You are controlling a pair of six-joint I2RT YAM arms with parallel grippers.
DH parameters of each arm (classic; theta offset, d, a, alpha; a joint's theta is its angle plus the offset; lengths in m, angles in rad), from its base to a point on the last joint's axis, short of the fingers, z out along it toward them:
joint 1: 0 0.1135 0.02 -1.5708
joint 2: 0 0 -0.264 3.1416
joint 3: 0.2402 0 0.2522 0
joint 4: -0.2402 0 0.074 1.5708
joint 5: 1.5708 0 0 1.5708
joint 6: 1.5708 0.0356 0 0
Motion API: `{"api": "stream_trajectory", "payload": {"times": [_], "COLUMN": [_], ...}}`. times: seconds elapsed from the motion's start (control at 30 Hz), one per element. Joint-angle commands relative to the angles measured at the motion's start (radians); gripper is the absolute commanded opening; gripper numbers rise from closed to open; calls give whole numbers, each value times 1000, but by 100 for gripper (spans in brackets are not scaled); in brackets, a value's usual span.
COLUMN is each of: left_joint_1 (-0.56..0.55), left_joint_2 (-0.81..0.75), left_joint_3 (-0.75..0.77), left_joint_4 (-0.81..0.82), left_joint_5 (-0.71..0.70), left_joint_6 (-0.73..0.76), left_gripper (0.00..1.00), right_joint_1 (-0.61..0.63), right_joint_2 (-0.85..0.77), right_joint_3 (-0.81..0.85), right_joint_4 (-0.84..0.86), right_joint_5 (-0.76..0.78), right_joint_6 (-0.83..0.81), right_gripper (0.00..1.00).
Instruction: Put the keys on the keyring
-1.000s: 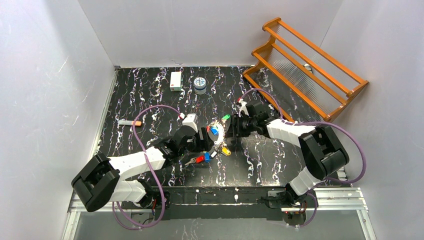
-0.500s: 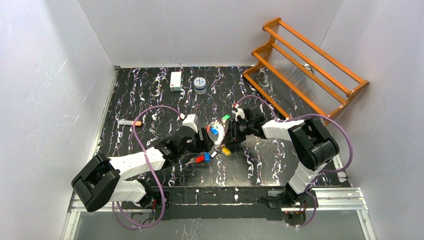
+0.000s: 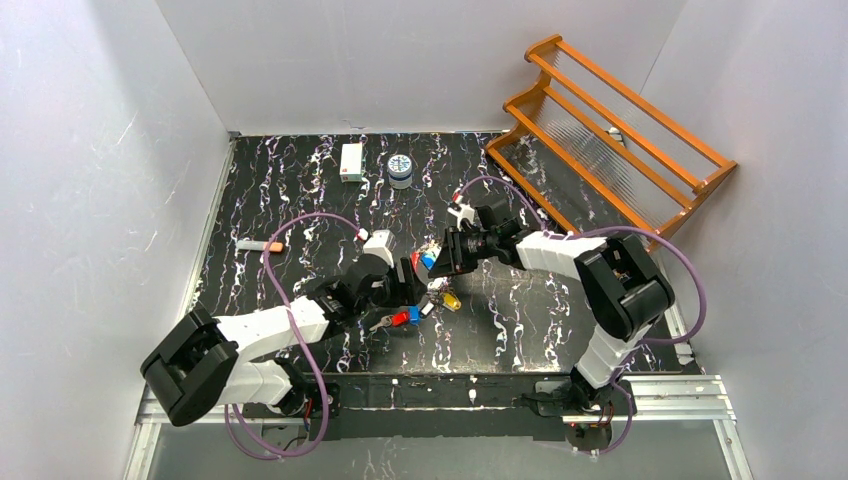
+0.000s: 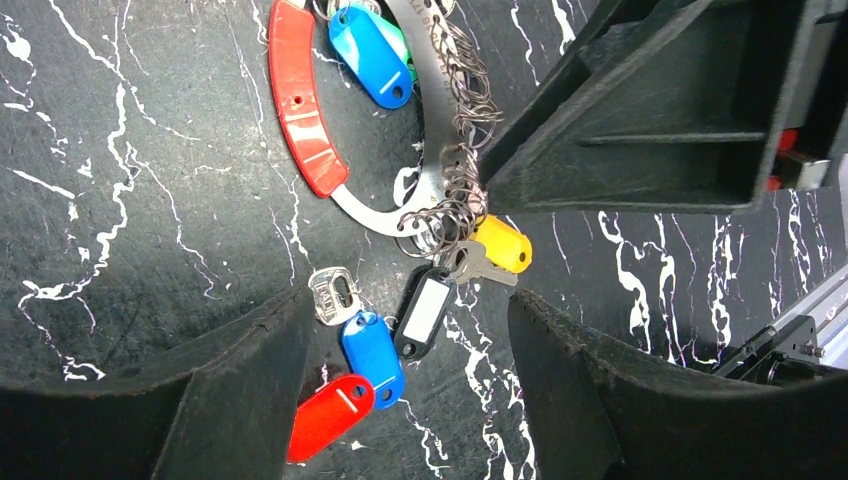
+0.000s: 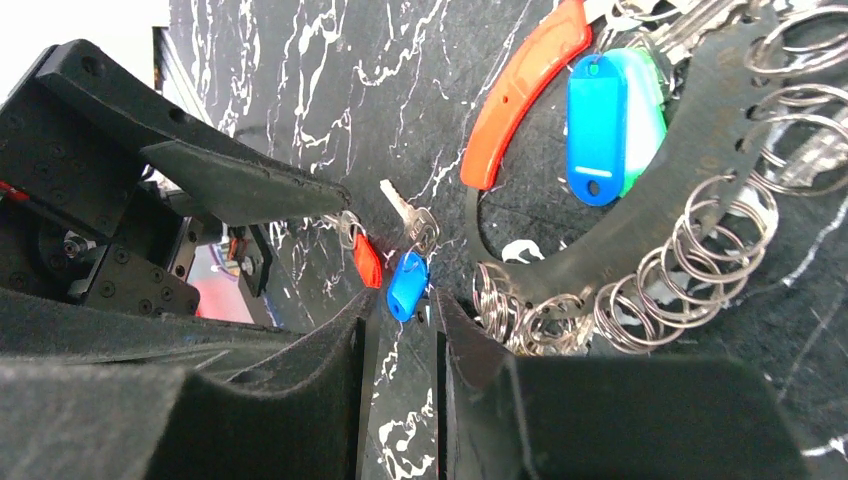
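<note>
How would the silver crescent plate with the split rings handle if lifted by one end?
The flat silver crescent-shaped metal plate looks stiff, so it should probably lift as one piece. Its loose wire split rings and blue plastic tag would likely swing and shift its balance.

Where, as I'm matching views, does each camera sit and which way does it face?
Top external: high behind the arms, looking down on the table; both show whole.
Left wrist: on the left arm, looking down at loose keys between the left fingers.
Right wrist: on the right arm, looking low across the table; the right fingers fill the bottom.
Shared: both wrists see the blue tag beside the red handle.
</note>
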Motion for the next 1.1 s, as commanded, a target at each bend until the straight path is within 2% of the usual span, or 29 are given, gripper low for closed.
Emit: {"api": "stream_trajectory", "payload": {"times": [0.0, 0.3, 0.43, 0.7, 1.07], "left_joint_1": [3, 4, 4, 1, -23], "left_joint_2": [-21, 18, 50, 188, 305], "left_joint_3": [-11, 8, 28, 123, 230], "left_joint_4": [1, 12, 12, 28, 38], "left_joint_5": [-18, 6, 42, 162, 181], "left_joint_6": [3, 9, 7, 1, 5], "left_gripper": [68, 67, 64, 51, 42], "right_joint_1": [-3, 4, 13, 15, 15], "right_joint_2": [-74, -51, -32, -19, 22], "right_joint_3": [0, 21, 33, 28, 37], "right_joint_4": [-66, -206, -222, -220, -269], "right_joint_5": [72, 171, 176, 212, 264], "right_joint_6": [-52, -123, -127, -132, -139], "right_gripper": [33, 32, 22, 16, 11]}}
